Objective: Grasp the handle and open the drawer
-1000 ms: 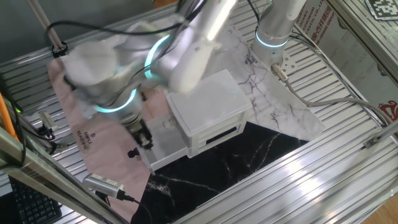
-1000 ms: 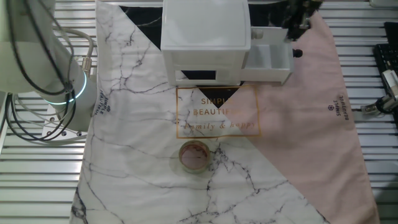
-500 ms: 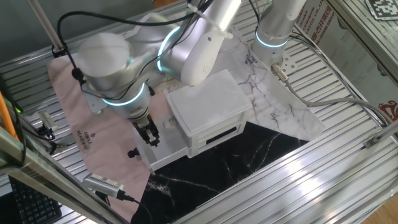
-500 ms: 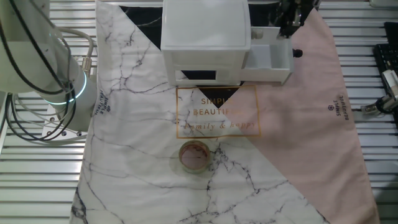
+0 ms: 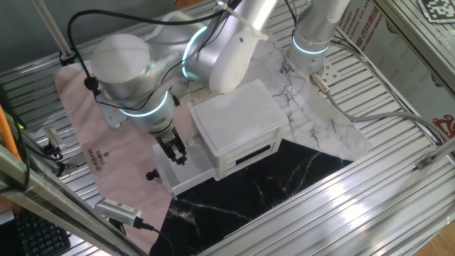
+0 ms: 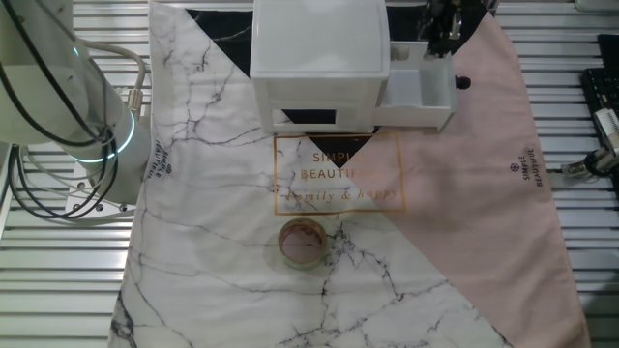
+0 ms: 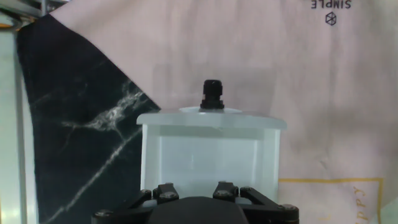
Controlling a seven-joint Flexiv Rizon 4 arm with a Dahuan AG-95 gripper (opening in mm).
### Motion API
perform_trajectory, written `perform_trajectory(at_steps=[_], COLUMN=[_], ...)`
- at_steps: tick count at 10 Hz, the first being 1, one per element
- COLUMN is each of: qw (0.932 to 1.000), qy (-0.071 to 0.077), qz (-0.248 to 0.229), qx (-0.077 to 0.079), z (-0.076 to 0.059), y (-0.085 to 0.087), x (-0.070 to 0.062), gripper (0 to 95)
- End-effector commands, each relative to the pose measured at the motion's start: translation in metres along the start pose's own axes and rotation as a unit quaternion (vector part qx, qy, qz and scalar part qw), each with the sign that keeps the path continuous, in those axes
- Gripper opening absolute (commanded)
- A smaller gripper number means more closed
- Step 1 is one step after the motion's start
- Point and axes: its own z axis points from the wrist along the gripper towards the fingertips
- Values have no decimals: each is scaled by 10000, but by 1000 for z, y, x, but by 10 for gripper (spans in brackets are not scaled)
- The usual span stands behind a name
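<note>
The white drawer (image 5: 190, 169) stands pulled out of its white cabinet (image 5: 238, 117) toward the pink cloth. Its small black handle (image 5: 151, 174) sticks out of the drawer front, free of any grip. My gripper (image 5: 178, 156) hangs over the open drawer, close to the cabinet side, open with nothing between its fingers. In the other fixed view the gripper (image 6: 444, 29) sits above the drawer (image 6: 418, 95), and the handle (image 6: 463, 83) is to its right. The hand view looks down on the drawer (image 7: 211, 152) with the handle (image 7: 212, 94) beyond its far edge; my fingers show at the bottom of the frame.
A small glass jar stands on the marbled cloth in front of the cabinet. A grey tool with a cable (image 5: 119, 210) lies near the table's front left. The arm's base (image 6: 58, 106) stands at the left, and a keyboard edge (image 6: 600, 97) is at the right.
My gripper has moved from beside the handle back over the open drawer toward the cabinet. The drawer and handle have stayed where they were.
</note>
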Motion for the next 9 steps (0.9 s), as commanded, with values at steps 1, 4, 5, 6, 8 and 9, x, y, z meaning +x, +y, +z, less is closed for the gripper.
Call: perform_trajectory(at_steps=[1, 4, 5, 6, 8, 9], qw=[10000, 10000, 10000, 10000, 10000, 10000], qy=[-4, 20, 18, 18, 23, 21], qz=[-25, -22, -17, -19, -30, -31], qx=[-3, 11, 7, 5, -3, -5], z=[-1, -2, -2, -2, -2, -2], y=[2, 3, 3, 3, 3, 3], x=[2, 4, 4, 4, 4, 4], gripper=[380, 380, 380, 380, 380, 380])
